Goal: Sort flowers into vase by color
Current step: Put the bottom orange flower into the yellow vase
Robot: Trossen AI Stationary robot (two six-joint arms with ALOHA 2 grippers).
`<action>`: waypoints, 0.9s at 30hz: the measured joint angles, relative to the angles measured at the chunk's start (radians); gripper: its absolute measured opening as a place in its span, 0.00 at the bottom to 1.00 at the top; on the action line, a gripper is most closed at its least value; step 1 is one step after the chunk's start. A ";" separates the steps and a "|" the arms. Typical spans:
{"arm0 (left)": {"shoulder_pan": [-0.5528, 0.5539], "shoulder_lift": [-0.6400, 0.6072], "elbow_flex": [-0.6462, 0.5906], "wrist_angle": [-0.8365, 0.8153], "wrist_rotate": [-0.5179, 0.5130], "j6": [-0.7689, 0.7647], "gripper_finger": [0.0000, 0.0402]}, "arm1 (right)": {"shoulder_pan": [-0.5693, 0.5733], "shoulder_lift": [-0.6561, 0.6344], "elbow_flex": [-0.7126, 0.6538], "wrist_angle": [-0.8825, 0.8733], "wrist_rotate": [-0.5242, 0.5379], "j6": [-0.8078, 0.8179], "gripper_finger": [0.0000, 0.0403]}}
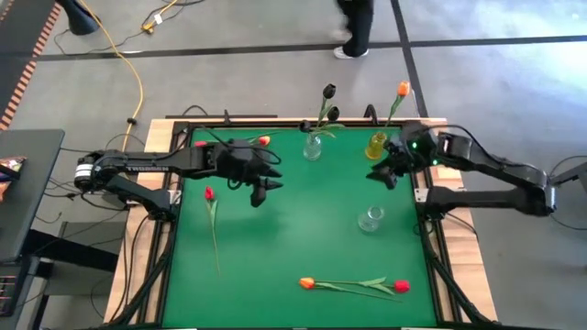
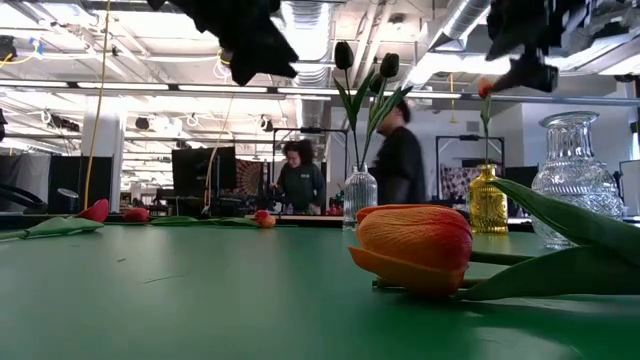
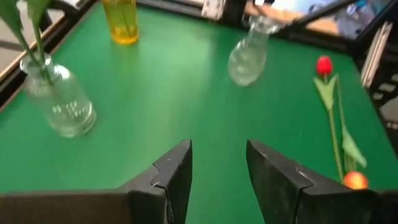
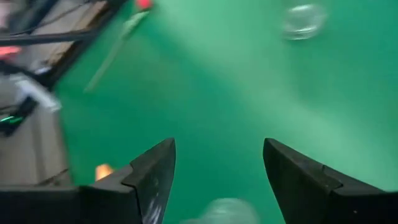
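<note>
- Risk begins on the green table's (image 1: 303, 229) left side: a red tulip on a long thin green stem (image 1: 211, 220) lies flat near the left edge, well apart from every vase. Its stem is so thin that jaws closing slightly off line would probably miss it or pinch the cloth.
- Left gripper (image 1: 261, 190) hovers over the table's left half toward the far edge, jaws parted with nothing between them. Another red flower (image 1: 261, 140) lies at the far edge just behind that arm, so a careless sweep could drag it off the table.
- Clear round glass vase (image 1: 313, 147) at the middle of the far edge holds three near-black tulips (image 1: 328, 92). It looks light and top-heavy; a knock against the tall stems would likely topple it.
- Orange tulip (image 1: 307, 283) and red tulip (image 1: 401, 287) lie together along the near edge with stems and leaves crossing. Lifting one could well bring the other along and end with a wrong colour in a vase.
- Empty clear glass vase (image 1: 371, 219) stands right of centre, near the right edge, and would tip easily if a stem were pushed in at a slant.
- Yellow glass vase (image 1: 376, 146) toward the far right corner carries one orange tulip (image 1: 402, 89).
- Right gripper (image 1: 382, 174) hangs just beside that yellow vase, jaws wide apart and empty. Being that close, any turn of the arm could clip the vase or the stem.
</note>
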 joint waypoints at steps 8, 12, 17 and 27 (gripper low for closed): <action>0.000 0.000 0.000 -0.092 -0.051 0.071 0.35 | 0.405 0.067 0.001 0.291 0.158 0.116 0.67; 0.000 0.000 0.000 -0.086 -0.056 0.095 0.35 | 0.567 0.165 0.001 0.493 0.236 0.119 0.67; 0.001 0.000 0.000 -0.086 -0.056 0.103 0.35 | 0.728 0.326 0.025 0.592 0.247 0.217 0.67; 0.000 0.000 0.000 -0.086 -0.043 0.142 0.35 | 0.910 0.675 0.285 0.301 0.222 0.428 0.67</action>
